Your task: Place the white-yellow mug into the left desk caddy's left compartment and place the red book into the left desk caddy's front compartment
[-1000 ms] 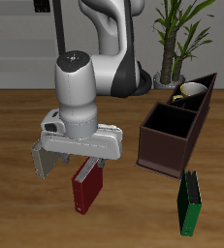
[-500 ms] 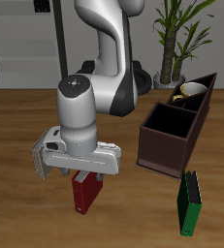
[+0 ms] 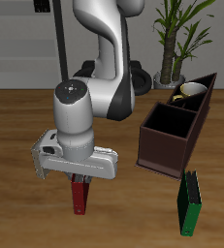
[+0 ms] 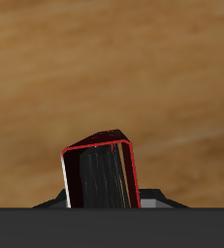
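Observation:
The red book (image 3: 80, 197) stands upright on the table near the front edge. My gripper (image 3: 80, 180) is directly on top of it, with the jaws closed on its upper part. In the wrist view the red book (image 4: 100, 175) fills the gap between my fingertips (image 4: 150, 200). The dark brown left desk caddy (image 3: 160, 147) stands farther back, apart from the gripper. Its big square section is open at the end nearest the front edge. The white-yellow mug (image 3: 189, 92) sits inside one of the caddy's small sections at the far end.
A green book (image 3: 189, 202) stands upright just in front of the caddy, close to the table's front edge. A potted plant (image 3: 176, 39) stands behind the caddy. The robot's base is at the back.
My gripper has come down over the red book and closed around its top. The book now shows narrower under the hand. The caddy, mug and green book have not moved.

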